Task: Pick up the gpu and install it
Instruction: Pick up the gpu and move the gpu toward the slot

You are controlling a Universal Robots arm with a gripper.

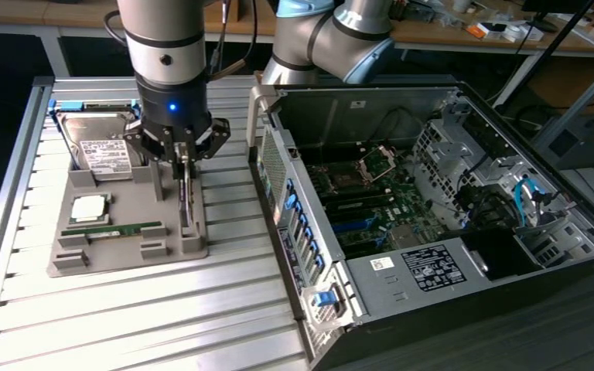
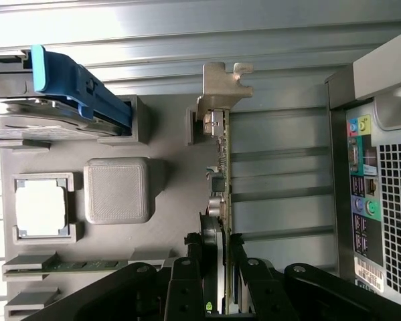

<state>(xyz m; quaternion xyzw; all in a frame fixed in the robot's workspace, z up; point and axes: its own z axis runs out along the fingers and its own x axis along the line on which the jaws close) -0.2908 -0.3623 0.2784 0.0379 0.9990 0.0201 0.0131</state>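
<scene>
The gpu (image 1: 183,205) is a thin dark card standing on its long edge along the right side of the grey parts tray (image 1: 179,249), as seen from the exterior view. In the wrist view, the gpu (image 2: 223,160) runs away from the fingers and ends in its silver bracket (image 2: 223,83). My gripper (image 1: 182,166) hangs straight down over the card's end. The gripper (image 2: 219,257) has one finger pressed against each face of the board, shut on it. Whether the card has left its slot I cannot tell.
The tray also holds a silver hard drive (image 1: 101,151) in a blue caddy (image 2: 79,93), a processor chip (image 1: 89,205) and a green memory stick (image 1: 111,229). An open computer case (image 1: 401,201) lies on its side to the exterior view's right, its rear panel (image 2: 381,200) close to the card.
</scene>
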